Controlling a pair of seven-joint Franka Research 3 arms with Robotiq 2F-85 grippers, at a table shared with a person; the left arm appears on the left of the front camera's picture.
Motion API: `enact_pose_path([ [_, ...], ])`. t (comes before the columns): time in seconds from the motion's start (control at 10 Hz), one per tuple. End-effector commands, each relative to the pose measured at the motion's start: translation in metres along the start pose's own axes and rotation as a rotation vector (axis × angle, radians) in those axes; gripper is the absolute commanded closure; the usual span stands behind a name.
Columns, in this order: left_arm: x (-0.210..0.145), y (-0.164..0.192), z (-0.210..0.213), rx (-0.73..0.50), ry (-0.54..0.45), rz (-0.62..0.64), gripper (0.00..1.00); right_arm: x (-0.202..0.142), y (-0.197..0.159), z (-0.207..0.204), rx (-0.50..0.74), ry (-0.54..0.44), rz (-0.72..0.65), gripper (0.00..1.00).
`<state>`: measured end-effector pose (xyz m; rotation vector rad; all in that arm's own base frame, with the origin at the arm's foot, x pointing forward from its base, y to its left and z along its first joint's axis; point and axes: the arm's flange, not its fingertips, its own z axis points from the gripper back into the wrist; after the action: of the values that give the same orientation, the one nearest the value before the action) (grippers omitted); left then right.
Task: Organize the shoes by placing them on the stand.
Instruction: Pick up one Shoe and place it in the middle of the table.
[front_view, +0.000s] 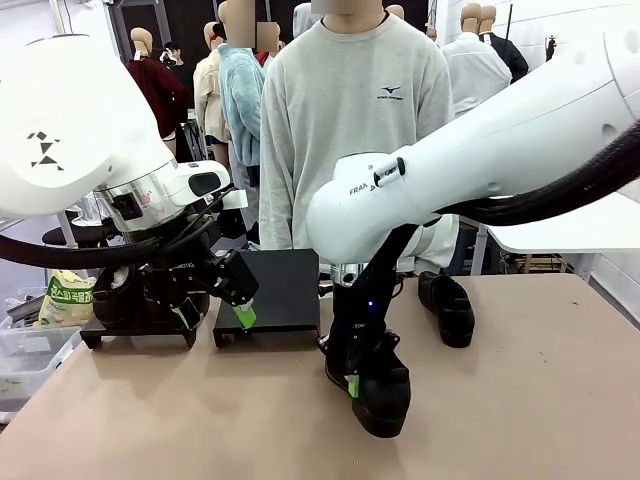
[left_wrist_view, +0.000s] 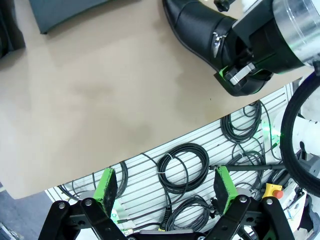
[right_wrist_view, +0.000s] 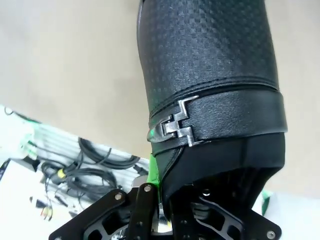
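Two shoes (front_view: 447, 308) seen (right end effector (front_view: 352, 384) grips one), possibly three.

Person (front_view: 350, 110) in grey sweatshirt behind tan table (front_view: 540, 400); yellow-green packet (front_view: 66, 300) far left; coiled cables (left_wrist_view: 204, 167) below edge.

Cut off, covered
The shoe (right_wrist_view: 210, 75) loses its toe past the top edge (wrist view); its heel covers one finger of the right gripper (right_wrist_view: 167, 182).

Bright, even light, soft shadows on the table (front_view: 520, 400); wrist views bend at edges, shoe (right_wrist_view: 210, 60) faintly glossy
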<state>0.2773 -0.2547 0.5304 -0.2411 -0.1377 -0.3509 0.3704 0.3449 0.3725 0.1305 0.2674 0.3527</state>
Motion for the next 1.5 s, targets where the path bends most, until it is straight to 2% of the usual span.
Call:
enact_pose_path([
  [0.0, 0.000, 0.001, 0.001, -0.016, 0.009, -0.004, 0.00, 0.009, -0.002, 0.001, 0.099, 0.042, 0.038, 1.00],
  [0.3, 0.000, 0.001, 0.001, -0.016, 0.009, -0.004, 0.00, 0.033, 0.005, -0.013, 0.135, 0.107, 0.059, 1.00],
  [0.7, 0.000, 0.001, 0.001, -0.016, 0.009, -0.004, 0.00, 0.036, 0.010, -0.013, 0.138, 0.099, 0.062, 1.00],
  [0.8, 0.000, 0.001, 0.001, -0.016, 0.009, -0.004, 0.00, 0.034, 0.010, -0.012, 0.169, 0.095, 0.064, 0.95],
  [1.2, 0.000, 0.001, 0.001, -0.016, 0.009, -0.004, 0.00, 0.035, 0.010, -0.010, 0.175, 0.092, 0.075, 0.15],
  [1.3, 0.000, 0.001, 0.001, -0.016, 0.009, -0.004, 0.00, 0.035, 0.011, -0.010, 0.177, 0.094, 0.077, 0.00],
  [1.4, 0.000, 0.001, 0.001, -0.016, 0.009, -0.004, 0.00, 0.035, 0.009, -0.009, 0.185, 0.091, 0.078, 0.00],
])
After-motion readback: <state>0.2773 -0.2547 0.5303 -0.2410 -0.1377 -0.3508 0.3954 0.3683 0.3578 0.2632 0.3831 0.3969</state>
